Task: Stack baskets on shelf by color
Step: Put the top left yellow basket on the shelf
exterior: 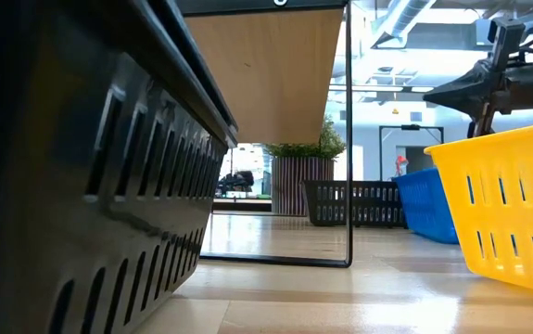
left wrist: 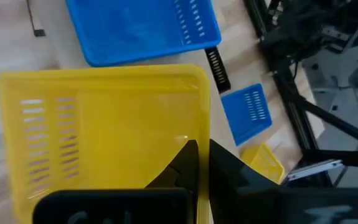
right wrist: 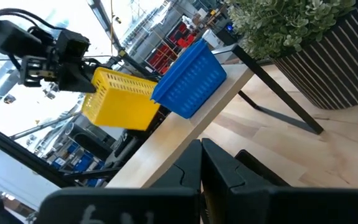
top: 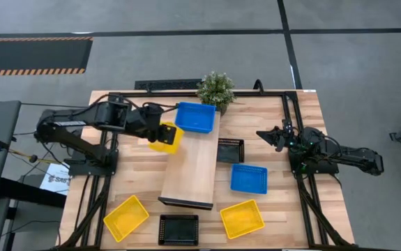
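Note:
My left gripper (top: 157, 131) is shut on a yellow basket (top: 167, 137) and holds it in the air by the far left corner of the shelf (top: 190, 171). A blue basket (top: 195, 116) rests on the shelf's far end; the right wrist view shows the yellow basket (right wrist: 117, 99) right beside this blue basket (right wrist: 190, 79). On the table lie two more yellow baskets (top: 125, 217) (top: 242, 218), a blue one (top: 248, 178) and two black ones (top: 230, 150) (top: 178, 229). My right gripper (right wrist: 201, 155) is shut, touches nothing and hovers right of the shelf. My left gripper grips the yellow basket by one side wall's rim (left wrist: 202, 121), with one finger (left wrist: 186, 163) inside the basket and the other outside. It comes from the table's left, slanting down. The basket is lifted clear of the table and tilts a little.
A potted plant (top: 216, 89) stands at the table's far edge behind the shelf. Dark frame rails (top: 287, 118) run along the table's sides. In the low view a black basket (exterior: 71, 186) fills the left and a yellow one (exterior: 512, 204) the right.

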### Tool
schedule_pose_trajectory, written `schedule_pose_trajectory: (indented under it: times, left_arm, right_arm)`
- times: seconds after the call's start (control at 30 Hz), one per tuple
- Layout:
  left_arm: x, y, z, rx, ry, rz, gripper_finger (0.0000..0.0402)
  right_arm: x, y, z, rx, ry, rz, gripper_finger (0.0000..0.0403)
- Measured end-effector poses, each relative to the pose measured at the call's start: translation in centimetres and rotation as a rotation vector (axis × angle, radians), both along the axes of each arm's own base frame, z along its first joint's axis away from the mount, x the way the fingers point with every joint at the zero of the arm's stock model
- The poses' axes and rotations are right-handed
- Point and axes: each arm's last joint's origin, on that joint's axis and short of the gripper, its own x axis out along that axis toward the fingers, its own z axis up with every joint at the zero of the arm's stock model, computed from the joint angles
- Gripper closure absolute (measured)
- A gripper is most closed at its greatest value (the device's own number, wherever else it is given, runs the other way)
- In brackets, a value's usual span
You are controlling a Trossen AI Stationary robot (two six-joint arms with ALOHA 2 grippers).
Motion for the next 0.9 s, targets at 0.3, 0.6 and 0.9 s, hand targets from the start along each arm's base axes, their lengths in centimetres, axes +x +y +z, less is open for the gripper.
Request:
schedule_pose_trajectory:
  times: [0.3,0.6,0.9]
  left_arm:
    - [4.5,-0.4,-3.0,-0.055,0.135,-0.070,0.0401]
    - [8.4,-0.6,-3.3,-0.058,0.127,-0.109,0.0401]
    - [10.2,0.0,-3.7,-0.102,0.094,-0.038,0.0378]
  right_arm:
    - [0.0,0.0,0.0,-0.003,0.002,0.000,0.0377]
    - [0.0,0.0,0.0,-0.002,0.002,0.001,0.0377]
    - [0.0,0.0,0.0,0.000,0.001,0.002,0.0377]
